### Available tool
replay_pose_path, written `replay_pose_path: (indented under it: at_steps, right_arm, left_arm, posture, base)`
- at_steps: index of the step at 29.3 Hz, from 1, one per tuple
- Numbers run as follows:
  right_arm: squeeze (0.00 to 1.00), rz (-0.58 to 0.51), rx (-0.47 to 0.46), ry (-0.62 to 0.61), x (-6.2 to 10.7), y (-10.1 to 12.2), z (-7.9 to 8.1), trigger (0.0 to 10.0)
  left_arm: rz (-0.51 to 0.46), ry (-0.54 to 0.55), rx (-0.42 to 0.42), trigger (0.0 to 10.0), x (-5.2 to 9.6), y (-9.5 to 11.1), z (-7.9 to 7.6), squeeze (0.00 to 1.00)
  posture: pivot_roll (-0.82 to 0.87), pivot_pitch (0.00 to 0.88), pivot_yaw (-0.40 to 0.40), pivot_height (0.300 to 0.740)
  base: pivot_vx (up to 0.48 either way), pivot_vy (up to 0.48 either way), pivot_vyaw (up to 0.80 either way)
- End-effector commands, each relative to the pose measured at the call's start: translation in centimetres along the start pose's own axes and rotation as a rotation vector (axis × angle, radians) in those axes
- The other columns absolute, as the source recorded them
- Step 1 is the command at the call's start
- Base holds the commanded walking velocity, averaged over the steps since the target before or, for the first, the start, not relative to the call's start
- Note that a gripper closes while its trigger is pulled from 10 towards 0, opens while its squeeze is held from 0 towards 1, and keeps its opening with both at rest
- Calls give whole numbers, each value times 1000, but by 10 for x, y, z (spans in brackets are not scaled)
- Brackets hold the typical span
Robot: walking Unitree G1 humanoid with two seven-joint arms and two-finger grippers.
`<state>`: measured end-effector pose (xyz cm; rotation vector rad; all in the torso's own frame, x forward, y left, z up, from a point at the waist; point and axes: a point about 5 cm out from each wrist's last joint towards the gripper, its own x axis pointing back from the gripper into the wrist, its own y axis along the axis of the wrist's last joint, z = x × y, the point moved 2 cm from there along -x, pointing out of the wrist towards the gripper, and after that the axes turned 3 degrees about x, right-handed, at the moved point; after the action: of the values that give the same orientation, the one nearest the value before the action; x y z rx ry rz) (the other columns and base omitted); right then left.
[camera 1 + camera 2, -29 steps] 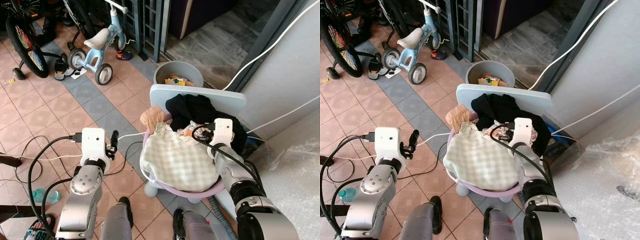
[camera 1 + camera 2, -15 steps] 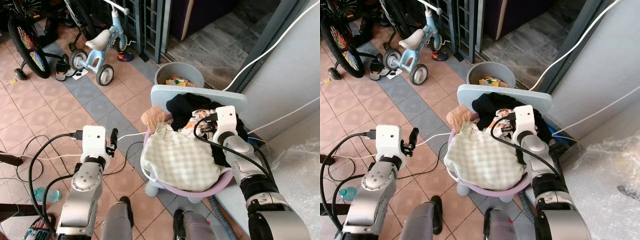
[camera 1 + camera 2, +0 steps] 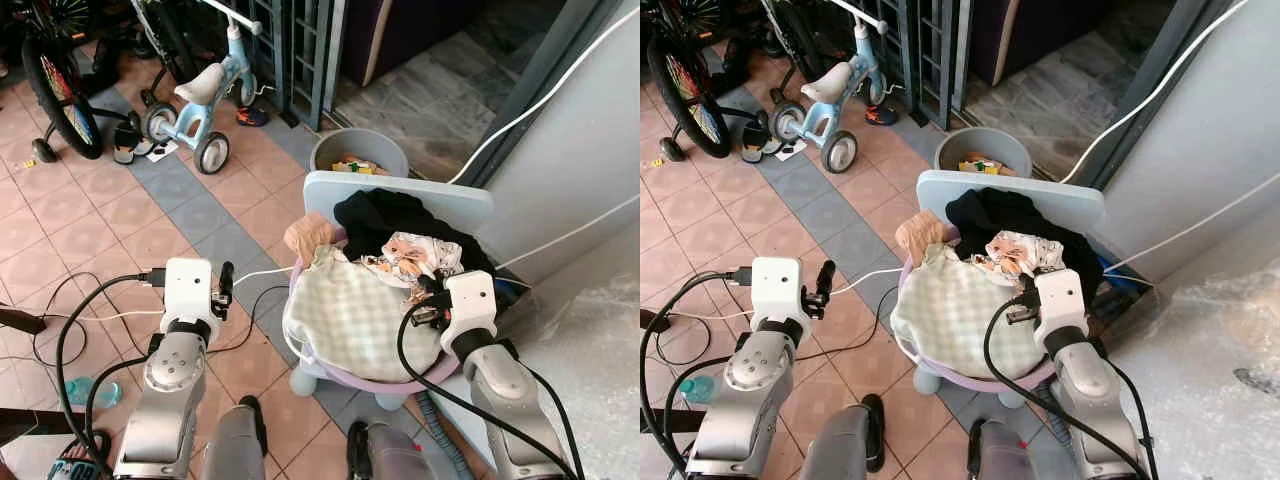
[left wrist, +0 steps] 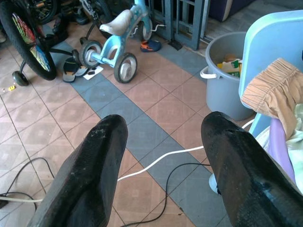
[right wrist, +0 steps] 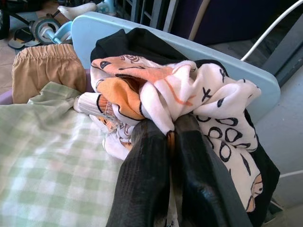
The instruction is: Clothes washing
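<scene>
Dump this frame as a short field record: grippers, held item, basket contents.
right gripper: shut on the white patterned garment, over the basket
left gripper: open, above the tiled floor
basket: purple plastic laundry basket, full
contents: green checked cloth, black garment, tan shorts
behind: grey plastic bucket

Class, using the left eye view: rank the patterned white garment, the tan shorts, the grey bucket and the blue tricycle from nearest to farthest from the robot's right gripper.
1. Patterned white garment: pinched in the right gripper, atop the basket pile.
2. Tan shorts: at the basket's far left edge.
3. Grey bucket: beyond the pale blue board.
4. Blue tricycle: far off on the tiled floor, to the left.
</scene>
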<state>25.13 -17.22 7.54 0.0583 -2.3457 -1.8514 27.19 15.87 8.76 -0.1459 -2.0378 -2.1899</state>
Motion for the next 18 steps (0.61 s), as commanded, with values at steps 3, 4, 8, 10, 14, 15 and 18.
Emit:
replay_pose_path:
  at_steps: [3,4,8,10,14,15,18]
  right_arm:
    - [0,-51,23,-46,-1,18,-5,0]
    - [0,-73,23,-47,-6,25,-4,0]
    - [0,-101,30,-46,-14,35,-3,0]
    - [0,-101,31,-47,-14,36,-3,0]
    - [0,-99,34,-47,-17,36,-3,0]
    - [0,-99,34,-47,-17,36,-3,0]
    - [0,-103,36,-44,-20,38,-1,0]
  left_arm:
    - [-8,-29,-4,10000,-1,0,-6,0]
    - [-12,-20,-7,10000,-3,1,-7,0]
    - [-15,-12,-6,10000,-4,2,-7,0]
    - [-15,-12,-6,10000,-3,2,-7,0]
    - [-9,-3,-8,10000,-2,0,-4,0]
    - [-9,-1,-8,10000,-2,0,-4,0]
    - [-10,1,-9,10000,-4,1,-4,0]
  posture:
    - [52,196,-22,740]
    - [52,196,-22,740]
    - [60,197,-24,740]
    - [62,198,-25,740]
    - [69,199,-27,740]
    - [69,199,-27,740]
    - [68,200,-24,740]
  base:
    - [0,0,0]
    - [-244,0,0]
    - [-282,0,0]
    - [-300,0,0]
    - [-301,0,0]
    - [-304,0,0]
    - [-315,0,0]
